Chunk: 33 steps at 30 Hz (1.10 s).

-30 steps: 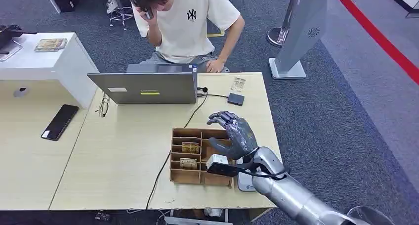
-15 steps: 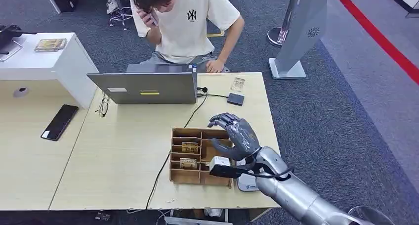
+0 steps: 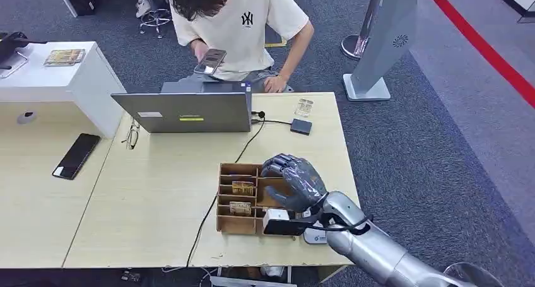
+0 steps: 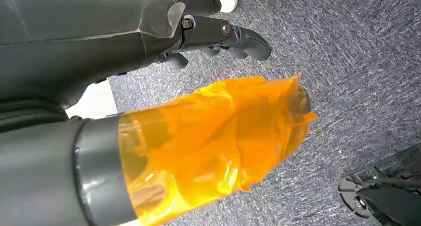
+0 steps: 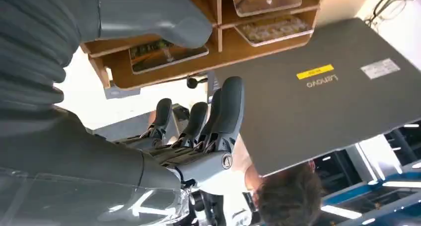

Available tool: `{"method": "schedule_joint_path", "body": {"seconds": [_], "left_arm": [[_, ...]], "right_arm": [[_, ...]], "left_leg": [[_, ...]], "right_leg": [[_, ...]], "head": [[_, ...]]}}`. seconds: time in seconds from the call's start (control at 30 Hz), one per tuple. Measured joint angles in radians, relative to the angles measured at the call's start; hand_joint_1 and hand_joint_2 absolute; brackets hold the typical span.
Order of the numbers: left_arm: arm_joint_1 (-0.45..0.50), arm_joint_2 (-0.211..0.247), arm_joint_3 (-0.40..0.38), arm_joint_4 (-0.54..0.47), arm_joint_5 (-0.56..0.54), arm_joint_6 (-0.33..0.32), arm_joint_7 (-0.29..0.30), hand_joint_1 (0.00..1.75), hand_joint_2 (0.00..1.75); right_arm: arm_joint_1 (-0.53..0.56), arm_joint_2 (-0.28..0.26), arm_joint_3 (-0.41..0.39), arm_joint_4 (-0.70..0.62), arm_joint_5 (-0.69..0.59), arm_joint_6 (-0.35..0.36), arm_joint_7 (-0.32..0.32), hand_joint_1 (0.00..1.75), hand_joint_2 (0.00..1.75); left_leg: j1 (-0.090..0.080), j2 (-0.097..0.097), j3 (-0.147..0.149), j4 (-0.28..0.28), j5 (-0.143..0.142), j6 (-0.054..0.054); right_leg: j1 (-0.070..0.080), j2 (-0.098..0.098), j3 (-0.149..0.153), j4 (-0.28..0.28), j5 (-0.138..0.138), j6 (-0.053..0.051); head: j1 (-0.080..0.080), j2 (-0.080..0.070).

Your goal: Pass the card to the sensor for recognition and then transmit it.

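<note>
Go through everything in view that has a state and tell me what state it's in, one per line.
Right hand: empty, fingers apart, above the wooden organizer.
Left hand: wrapped in orange film, hanging over the carpet.
Wooden organizer: open-topped, cards lying in its slots.
Laptop: lid open.
Phone on the left table: screen dark, lying flat.
Glasses: resting beside the laptop.

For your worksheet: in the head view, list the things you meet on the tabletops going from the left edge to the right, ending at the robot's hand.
Black phone → glasses → laptop → wooden card organizer → right hand.
</note>
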Motion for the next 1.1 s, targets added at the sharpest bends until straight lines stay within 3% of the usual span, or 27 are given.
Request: {"method": "schedule_joint_path", "body": {"seconds": [0.6,0.87,0.97,1.1], "left_arm": [[-0.001,0.0,0.016,0.0,0.0,0.001,0.0,0.0,0.0],[-0.001,-0.001,0.022,0.0,0.0,0.003,0.003,0.0,0.0],[-0.001,-0.001,0.023,0.0,0.0,0.004,0.003,0.0,0.0],[-0.001,-0.001,0.023,0.0,0.0,0.004,0.003,0.0,0.0]], "right_arm": [[-0.006,0.0,0.022,0.04,0.055,-0.042,0.045,0.87,1.75],[-0.009,0.0,0.019,0.053,0.056,-0.069,0.049,0.99,1.75],[-0.01,0.0,0.016,0.056,0.057,-0.076,0.05,1.15,1.75],[-0.011,0.0,0.009,0.056,0.057,-0.084,0.051,1.1,1.75]], "left_leg": [[0.0,0.0,0.0,0.0,0.0,0.0],[0.0,0.0,0.0,0.0,0.0,0.0],[0.0,0.0,0.0,0.0,0.0,0.0],[0.0,0.0,0.0,0.0,0.0,0.0]], "right_leg": [[0.0,0.0,0.0,0.0,0.0,0.0],[0.0,0.0,0.0,0.0,0.0,0.0],[0.0,0.0,0.0,0.0,0.0,0.0],[0.0,0.0,0.0,0.0,0.0,0.0]], "head": [[0.0,0.0],[0.0,0.0],[0.0,0.0],[0.0,0.0]]}}
